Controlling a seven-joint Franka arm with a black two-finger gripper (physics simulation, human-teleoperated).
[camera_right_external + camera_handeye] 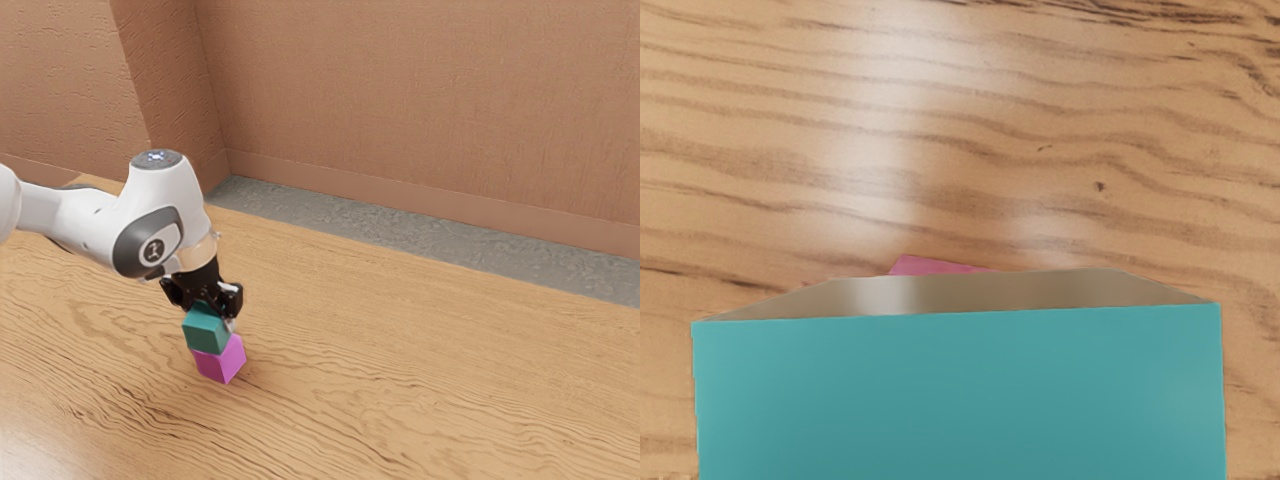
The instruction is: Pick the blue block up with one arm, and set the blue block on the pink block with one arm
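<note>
The step in hand is the placing. In the lower left of the exterior view, the gripper (205, 300) stands straight above the two blocks. Its black fingers (231, 299) are pinching the upper part of the blue block (206, 331) from two sides. This block looks more teal than blue. It sits on the pink block (224, 362), which rests on the wooden worktop (420, 360), and I see no gap between the two blocks. The blue one is a little shifted toward the frame's left, so part of the pink top is uncovered on the right side.

In the wrist view the blue block (960, 400) is just under the hand, and a thin strip of the pink block (935, 266) shows beyond its far edge.

I judge the task nearly finished: the lifting is done and the block seems to be set down. The next move calls for spreading the fingers gently, so the blue block is not dragged, and then raising the hand straight up. Because the stack is not fully aligned, a sideways pull could push the upper block off.
</note>
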